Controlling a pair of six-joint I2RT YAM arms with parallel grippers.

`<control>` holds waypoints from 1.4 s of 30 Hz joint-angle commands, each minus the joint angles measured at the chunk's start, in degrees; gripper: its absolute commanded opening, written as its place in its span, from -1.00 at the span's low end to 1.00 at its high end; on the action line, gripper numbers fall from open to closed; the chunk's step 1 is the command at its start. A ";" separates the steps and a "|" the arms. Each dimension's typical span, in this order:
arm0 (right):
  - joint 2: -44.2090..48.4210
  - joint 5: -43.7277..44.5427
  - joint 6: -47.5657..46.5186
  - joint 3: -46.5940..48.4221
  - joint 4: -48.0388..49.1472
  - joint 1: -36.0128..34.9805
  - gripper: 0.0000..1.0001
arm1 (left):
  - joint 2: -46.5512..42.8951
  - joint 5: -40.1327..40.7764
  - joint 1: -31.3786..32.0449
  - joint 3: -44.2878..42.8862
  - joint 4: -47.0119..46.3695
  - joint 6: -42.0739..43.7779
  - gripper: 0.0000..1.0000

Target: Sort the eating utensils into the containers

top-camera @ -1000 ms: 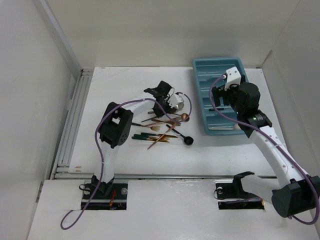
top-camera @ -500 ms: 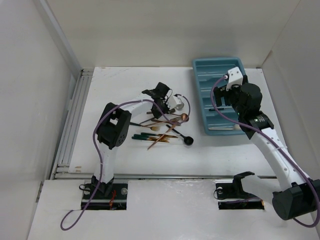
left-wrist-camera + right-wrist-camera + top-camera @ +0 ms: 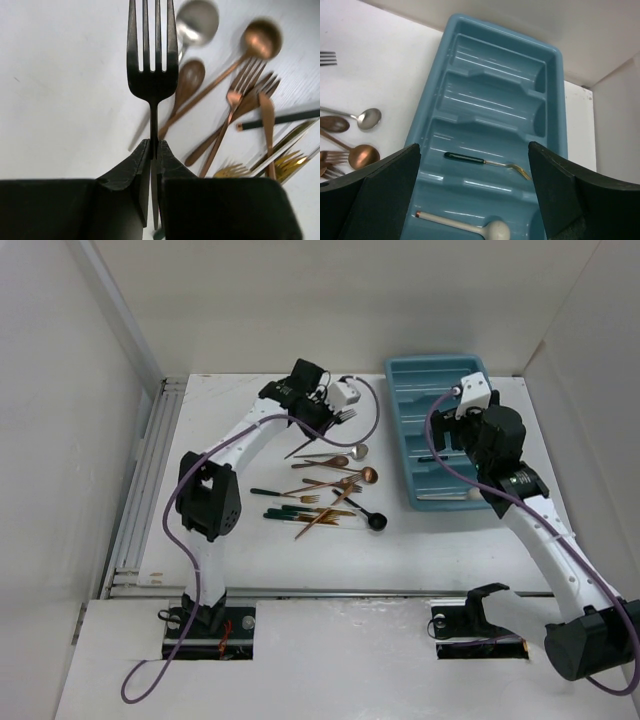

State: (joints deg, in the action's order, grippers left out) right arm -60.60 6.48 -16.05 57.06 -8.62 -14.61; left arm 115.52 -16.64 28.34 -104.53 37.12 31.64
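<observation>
My left gripper [image 3: 330,412] is shut on the thin stem of a black fork [image 3: 152,65] and holds it above the table, behind the pile, tines pointing away from the wrist [image 3: 154,150]. The other eating utensils [image 3: 325,495] lie in a loose pile mid-table: copper spoons and forks [image 3: 235,95], a silver spoon [image 3: 197,20], green-handled pieces, and a black round-headed spoon [image 3: 376,522]. The teal tray [image 3: 400,370] stands at the far right. It holds a green-handled gold fork [image 3: 485,162] and a cream-white spoon [image 3: 470,225] in separate compartments. My right gripper [image 3: 447,440] hangs open and empty over the tray [image 3: 475,200].
White walls close in the table at the back and both sides. A metal rail [image 3: 145,480] runs along the table's left edge. The tray's far compartments [image 3: 495,65] hold nothing. A purple cable loops beside each arm.
My left gripper has risen from the pile and moved toward the far side with the black fork in it. My right gripper has stayed over the tray.
</observation>
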 commanded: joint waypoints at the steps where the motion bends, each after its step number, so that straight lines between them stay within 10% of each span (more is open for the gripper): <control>1: 2.32 5.97 2.34 4.72 1.33 -0.15 0.85 | -1.01 -3.22 3.12 -8.21 -0.11 -0.96 -1.00; 13: 20.50 24.54 0.59 7.10 -1.04 -0.15 0.80 | 18.49 -11.57 17.96 -30.55 -40.60 -17.92 -1.00; 25: 27.28 24.02 -5.30 6.58 -9.47 -0.15 0.80 | 26.07 -0.23 22.73 -28.72 -51.11 -14.15 -1.00; 27: 27.98 24.02 -5.30 5.88 -10.27 -0.15 0.85 | 26.07 -1.01 22.73 -28.19 -47.61 -12.92 -0.59; 28: 27.99 24.02 -5.30 5.87 -10.80 -0.15 0.92 | 25.46 -1.72 22.73 -28.18 -46.19 -12.92 0.14; 29: 27.99 22.63 -5.30 5.18 -10.80 -0.15 0.92 | 25.45 -2.42 22.73 -28.18 -44.78 -12.92 0.43; 32: 27.47 20.60 -4.25 4.64 -10.80 -0.15 0.95 | 22.56 -2.52 22.73 -28.18 -39.42 -12.92 0.93; 42: 16.75 16.49 12.42 6.76 -12.12 -0.15 0.86 | 3.15 11.52 14.56 -17.04 -23.16 -19.87 0.92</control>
State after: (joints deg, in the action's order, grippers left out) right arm -40.75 26.52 -11.70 62.35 -20.14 -14.59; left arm 131.09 -13.67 47.81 -124.40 9.10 14.15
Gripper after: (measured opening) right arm 0.935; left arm 0.976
